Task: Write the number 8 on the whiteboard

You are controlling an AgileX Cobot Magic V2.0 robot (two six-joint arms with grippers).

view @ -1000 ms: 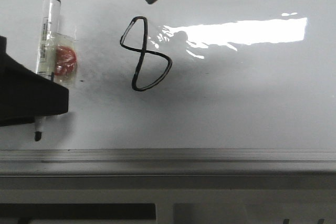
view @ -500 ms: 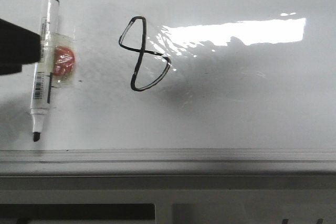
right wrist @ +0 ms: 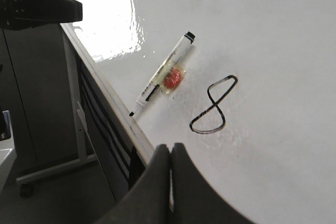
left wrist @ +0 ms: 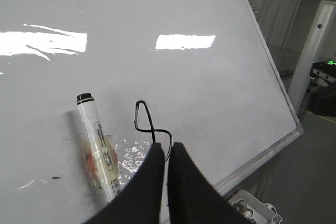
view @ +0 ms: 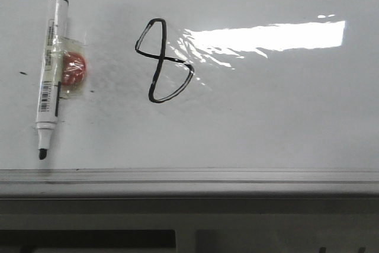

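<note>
A black hand-drawn number 8 (view: 163, 60) stands on the whiteboard (view: 272, 117), left of the bright reflection. It also shows in the left wrist view (left wrist: 151, 129) and the right wrist view (right wrist: 214, 105). A white marker pen (view: 50, 69) with a red blob taped to it lies on the board left of the 8, tip towards the rail. Neither gripper shows in the front view. My left gripper (left wrist: 167, 148) is shut and empty, held above the board near the 8. My right gripper (right wrist: 170, 148) is shut and empty, above the board's edge.
A grey metal rail (view: 189, 176) runs along the board's near edge. Small black specks (view: 22, 73) mark the board left of the pen. Beyond the board's edge are a white post (left wrist: 314, 51) and a stand's legs (right wrist: 52, 169).
The left arm's dark shape has drawn back out of the front view to the left, uncovering the whole pen. The dark shapes at the top edge left earlier. The pen and the 8 stay put.
</note>
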